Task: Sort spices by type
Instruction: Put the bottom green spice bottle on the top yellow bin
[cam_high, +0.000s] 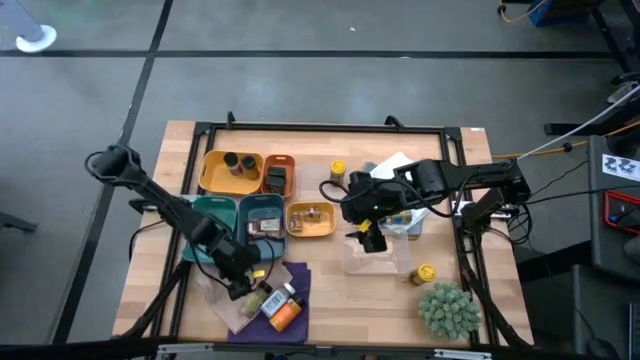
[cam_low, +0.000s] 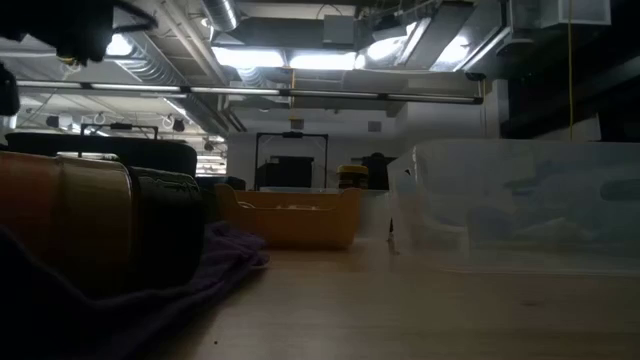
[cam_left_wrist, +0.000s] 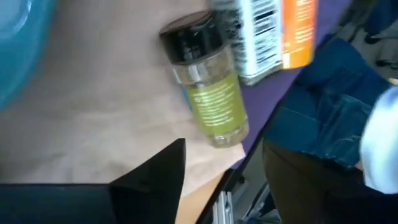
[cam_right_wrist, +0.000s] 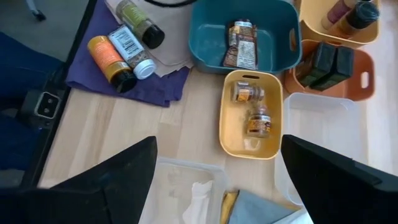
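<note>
Three spice jars lie on a purple and a beige cloth (cam_high: 290, 285) at the table's near left. One has a green label and a black cap (cam_left_wrist: 208, 81). One has a white barcode label (cam_right_wrist: 127, 46), and one is orange (cam_right_wrist: 106, 59). My left gripper (cam_high: 243, 288) hovers open just short of the green-labelled jar's base, with nothing between its fingers (cam_left_wrist: 158, 171). My right gripper (cam_high: 368, 235) hangs open above a clear container (cam_right_wrist: 186, 180) in the middle of the table. More spices sit in the trays.
Yellow (cam_high: 230, 170), orange (cam_high: 277, 175), teal (cam_high: 262, 215) and small yellow (cam_high: 310, 220) trays stand at the left centre. Yellow-capped jars (cam_high: 338, 170) (cam_high: 425, 272) stand loose. A spiky green plant (cam_high: 447, 308) sits near right. A person in blue trousers (cam_left_wrist: 329, 106) stands at the near edge.
</note>
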